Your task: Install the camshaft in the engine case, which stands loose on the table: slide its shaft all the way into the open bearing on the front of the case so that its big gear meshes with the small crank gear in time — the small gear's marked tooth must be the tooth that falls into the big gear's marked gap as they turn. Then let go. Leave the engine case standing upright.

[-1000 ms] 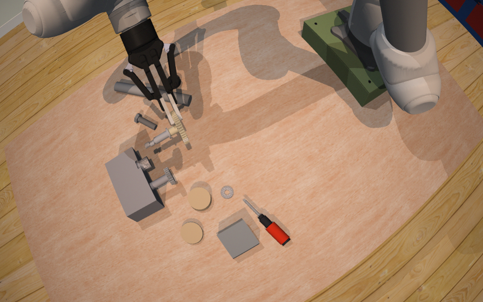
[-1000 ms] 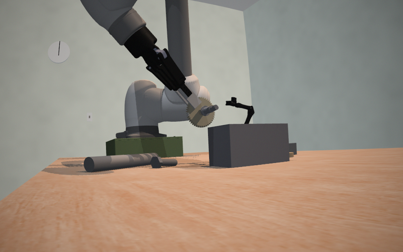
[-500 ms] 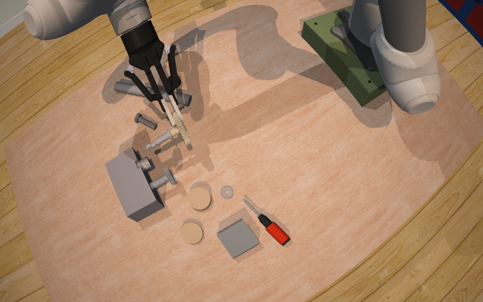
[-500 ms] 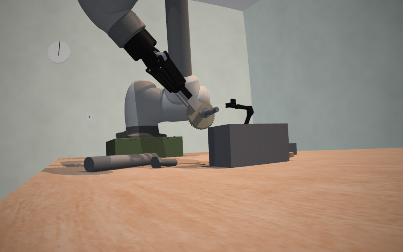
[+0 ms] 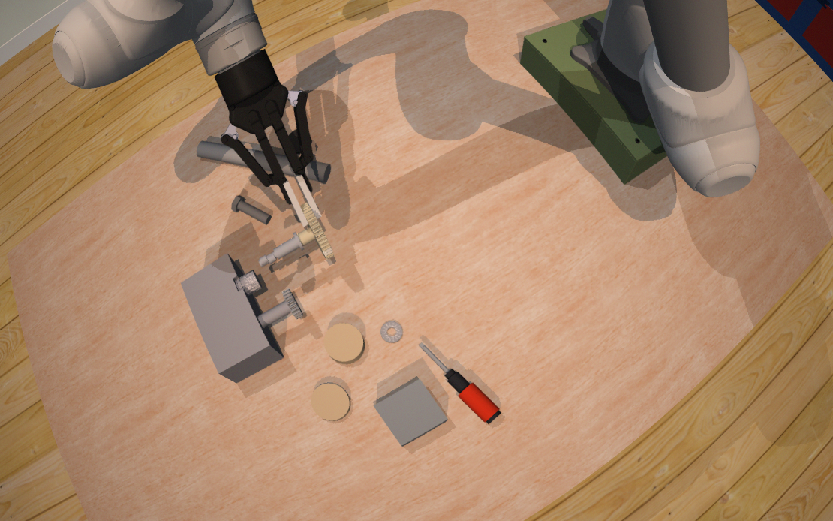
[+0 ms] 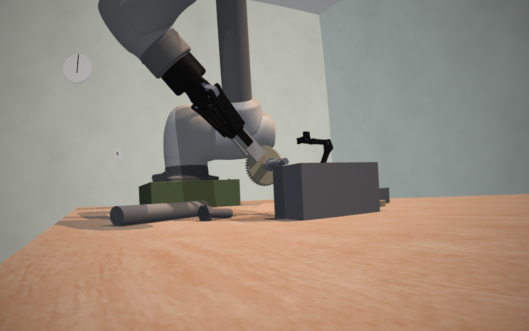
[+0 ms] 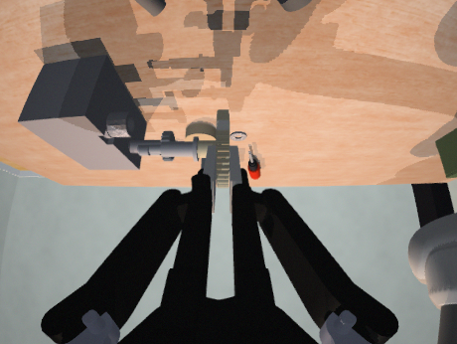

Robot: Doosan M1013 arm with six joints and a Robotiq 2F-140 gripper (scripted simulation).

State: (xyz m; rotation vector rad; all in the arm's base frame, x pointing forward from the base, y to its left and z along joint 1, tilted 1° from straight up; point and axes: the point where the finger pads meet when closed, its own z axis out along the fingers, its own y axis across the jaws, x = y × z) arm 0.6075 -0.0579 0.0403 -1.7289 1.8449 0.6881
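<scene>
My gripper (image 5: 310,212) (image 6: 254,153) (image 7: 223,158) is shut on the rim of the camshaft's tan big gear (image 5: 322,238) (image 6: 259,173) (image 7: 224,138) and holds it in the air. The camshaft's grey shaft (image 5: 284,250) (image 6: 277,162) lies level and points at the grey engine case (image 5: 230,322) (image 6: 325,189) (image 7: 69,108). The shaft tip stops a short way from the open bearing (image 5: 247,282) (image 7: 119,124) on the case's front. The small crank gear (image 5: 294,304) sticks out of the case beside the bearing. The case stands upright. I cannot make out the timing marks.
A long grey cylinder (image 5: 215,150) (image 6: 152,212) lies beneath the gripper, and a bolt (image 5: 250,209) (image 6: 212,212) lies left of its fingers. Two tan discs (image 5: 344,341) (image 5: 330,402), a ring bearing (image 5: 391,331), a grey block (image 5: 410,410) and a red screwdriver (image 5: 476,399) lie right of the case. The green arm base (image 5: 583,91) stands at the back right.
</scene>
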